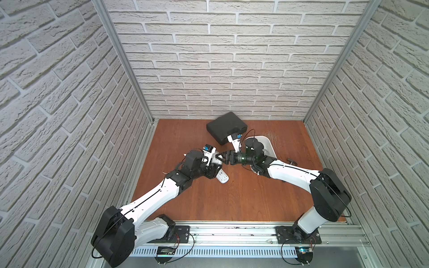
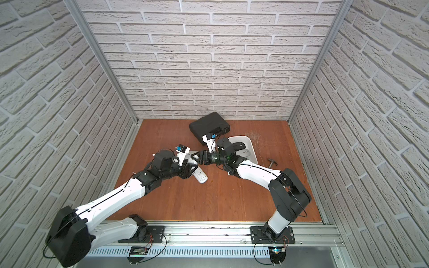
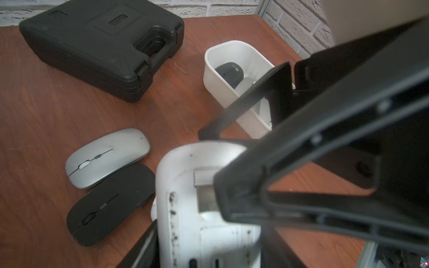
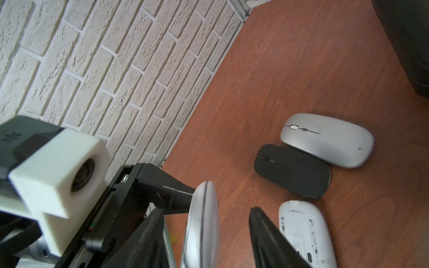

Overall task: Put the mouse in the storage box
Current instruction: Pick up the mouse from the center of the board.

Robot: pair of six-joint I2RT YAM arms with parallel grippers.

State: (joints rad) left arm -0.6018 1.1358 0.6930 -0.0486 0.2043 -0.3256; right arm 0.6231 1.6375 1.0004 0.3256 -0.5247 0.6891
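Black hard-shell case [image 1: 226,126] lying flat on wooden table [image 1: 255,197], small hammer [image 1: 291,161] well apart

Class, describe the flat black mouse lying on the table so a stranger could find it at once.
Start at the black hard-shell case on the brown wooden tabletop. Near it three mice lie side by side; the flat matte black mouse is the middle one, between a silver mouse and an overturned white mouse.

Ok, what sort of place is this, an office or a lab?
Probably a robot test cell: a left arm and a right arm on a metal rail, brick-pattern wall panels, and a wooden table with several mice.
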